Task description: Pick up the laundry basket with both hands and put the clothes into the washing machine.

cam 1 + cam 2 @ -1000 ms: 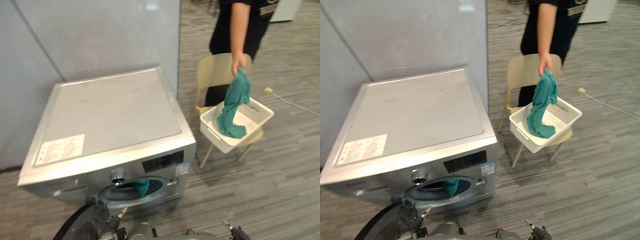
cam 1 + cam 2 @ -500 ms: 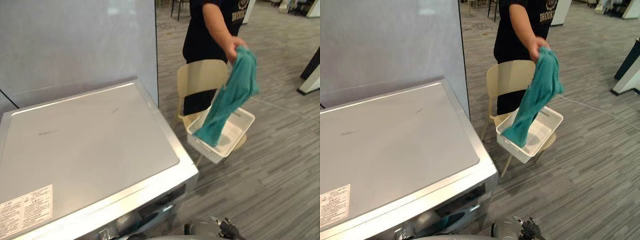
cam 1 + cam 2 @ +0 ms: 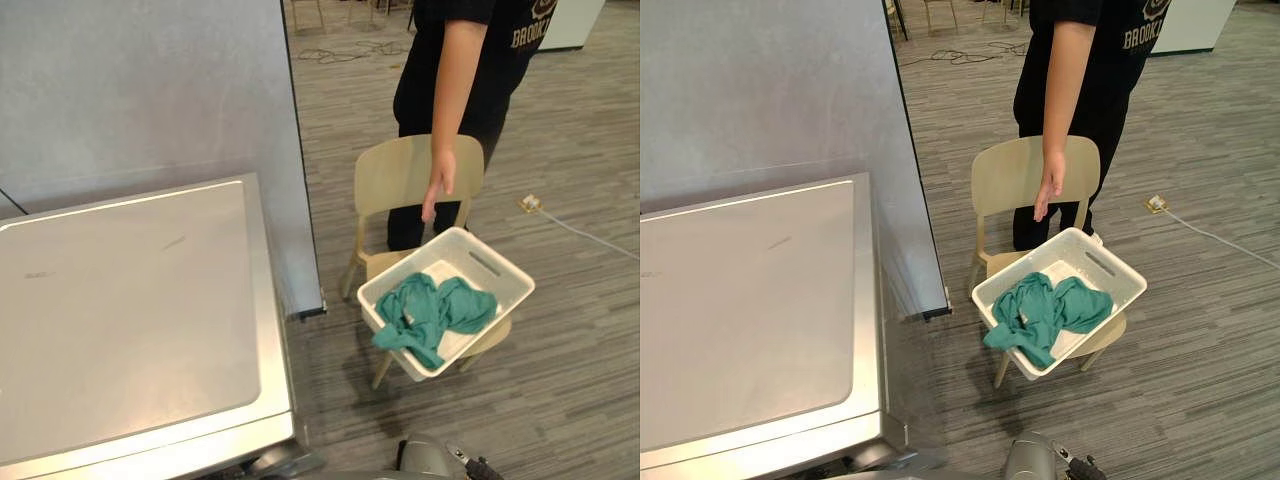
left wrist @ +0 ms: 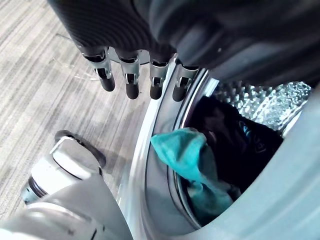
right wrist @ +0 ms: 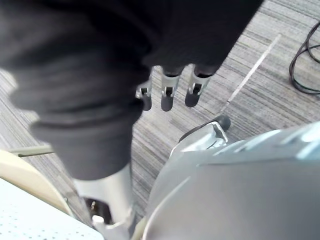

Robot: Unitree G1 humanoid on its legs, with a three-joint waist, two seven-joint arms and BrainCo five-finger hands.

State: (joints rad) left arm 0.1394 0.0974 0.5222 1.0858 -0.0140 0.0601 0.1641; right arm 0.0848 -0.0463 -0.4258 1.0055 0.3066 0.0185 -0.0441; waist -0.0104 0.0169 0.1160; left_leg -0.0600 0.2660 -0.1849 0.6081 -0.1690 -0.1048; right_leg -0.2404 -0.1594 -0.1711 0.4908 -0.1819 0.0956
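Note:
A white laundry basket (image 3: pixel 497 273) rests on a beige chair (image 3: pixel 400 175) to the right of the washing machine (image 3: pixel 130 320). A teal cloth (image 3: pixel 432 311) lies crumpled inside the basket. In the left wrist view my left hand (image 4: pixel 131 80) hangs with straight fingers just outside the washer's round opening (image 4: pixel 150 165). Another teal cloth (image 4: pixel 187 155) and a dark garment (image 4: pixel 235 140) lie in the drum. My right hand (image 5: pixel 167 95) hangs over the floor with straight fingers and holds nothing. Both hands are well away from the basket.
A person stands behind the chair, one hand (image 3: pixel 437 186) hanging empty above the basket. A grey partition wall (image 3: pixel 150 90) rises behind the washer. A white cord with a plug (image 3: pixel 528 204) lies on the striped floor at the right.
The camera view has shifted. The person has dropped the teal cloth into the basket and let go; the hand now hangs empty above it.

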